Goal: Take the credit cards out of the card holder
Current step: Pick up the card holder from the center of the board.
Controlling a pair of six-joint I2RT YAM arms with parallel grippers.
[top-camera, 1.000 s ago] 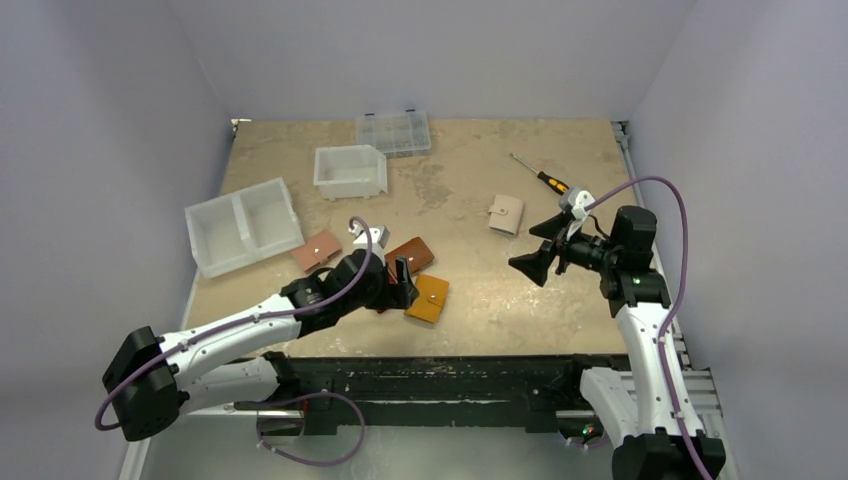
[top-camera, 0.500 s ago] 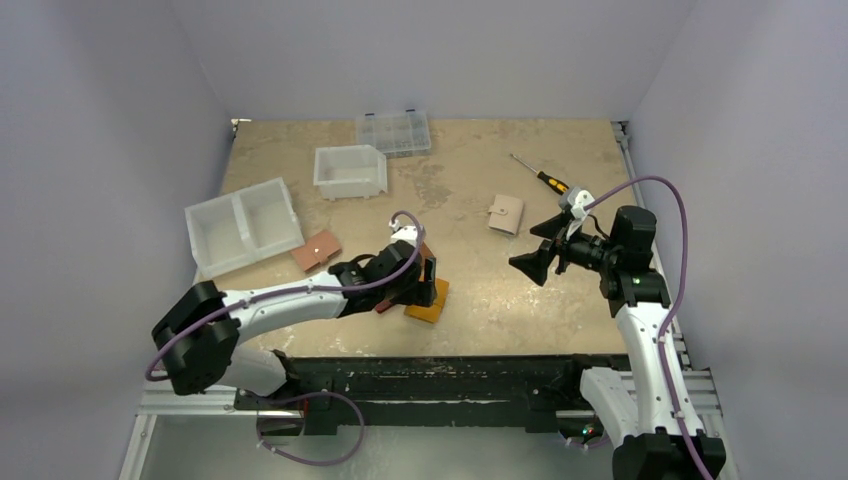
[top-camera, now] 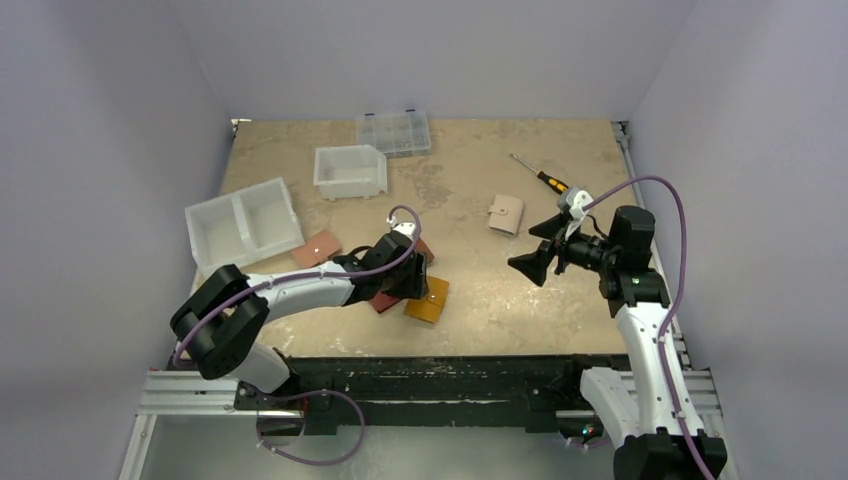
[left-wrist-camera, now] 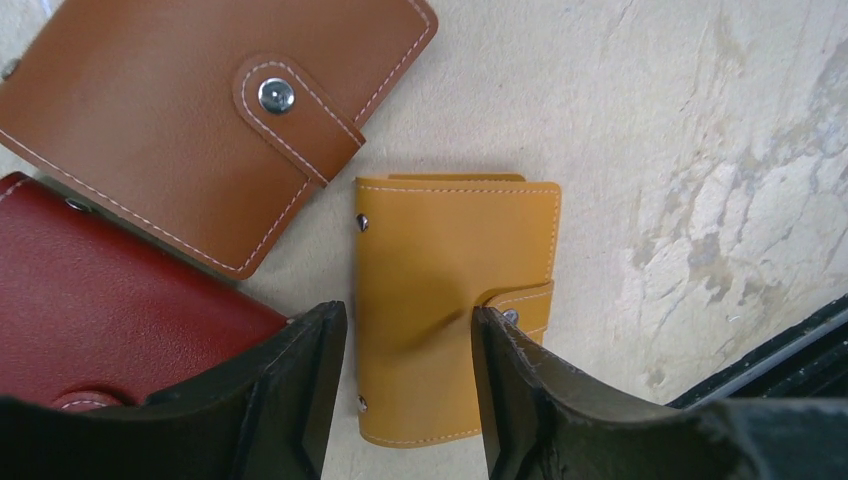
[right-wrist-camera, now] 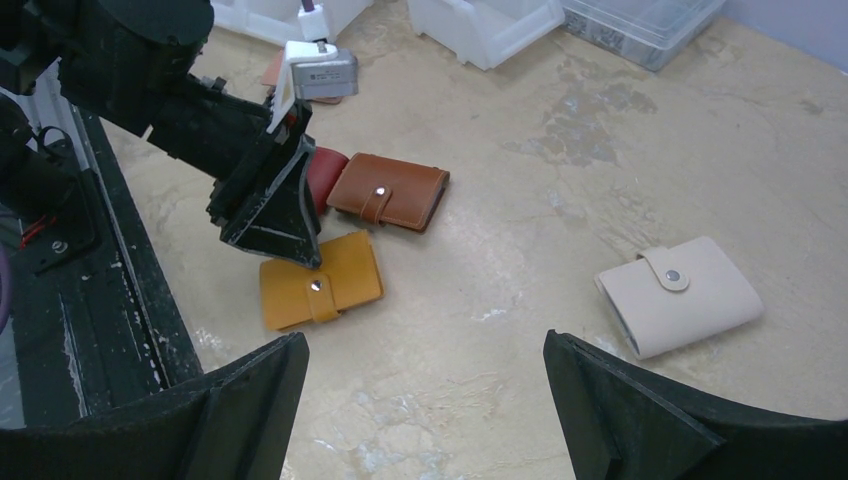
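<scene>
Left wrist view: your left gripper (left-wrist-camera: 408, 315) jaws parted astride the card holder (left-wrist-camera: 450, 250) on the counter (left-wrist-camera: 700, 150); right gripper (right-wrist-camera: 425, 345) jaws released wide.

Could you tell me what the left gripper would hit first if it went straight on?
The left gripper would most likely meet the closed mustard-yellow card holder, which lies between its jaws.

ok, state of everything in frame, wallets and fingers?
card holder, snapped shut, lying flat, no cards out
brown wallet, snapped shut
red wallet, shut
beige wallet, snapped shut
left fingers, apart, down over card holder, not gripping
right fingers, wide open, empty
</scene>
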